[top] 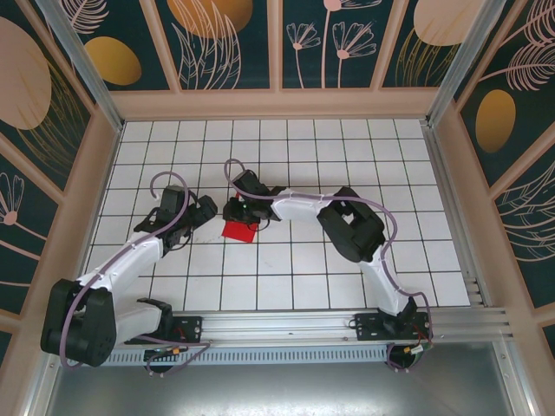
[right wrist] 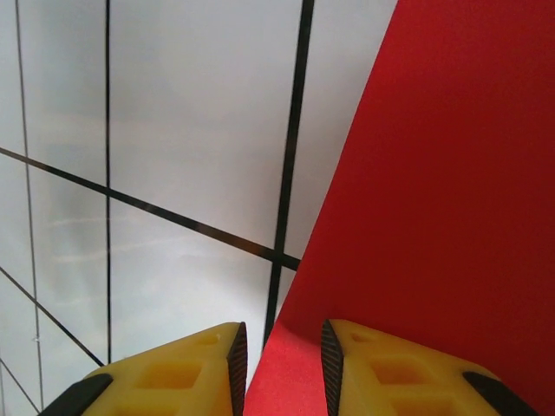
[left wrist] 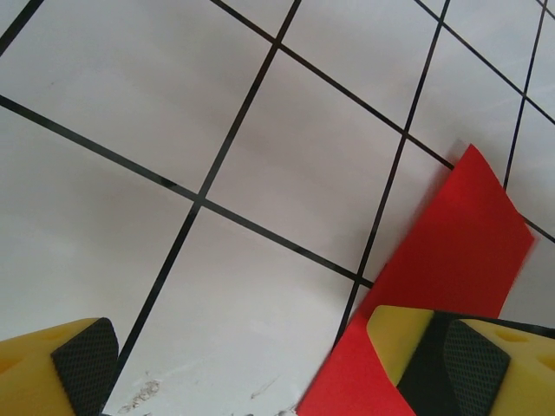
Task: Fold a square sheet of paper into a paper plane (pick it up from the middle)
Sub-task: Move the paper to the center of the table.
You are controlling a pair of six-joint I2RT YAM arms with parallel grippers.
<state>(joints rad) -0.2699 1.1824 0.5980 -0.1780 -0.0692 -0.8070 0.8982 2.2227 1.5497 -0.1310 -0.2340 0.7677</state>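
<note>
Looking from its wrist, right claw [right wrist: 282, 342] straddles red paper [right wrist: 434, 173].

White-sleeved left arm [top: 130, 258] and right arm [top: 299, 208] had black joints [top: 351, 227] and lilac cables [top: 157, 183]; the left claw [left wrist: 260, 386] and right claw [right wrist: 282, 368] bore yellow fingers [right wrist: 173, 381] with black pads [left wrist: 82, 360].

No legible text, label, brand or number anywhere. Red paper [top: 239, 230] on the table [top: 303, 277]: plain face. Table: black grid lines only. Wall panels [top: 230, 39] behind the table: leaf and flower motifs.
</note>
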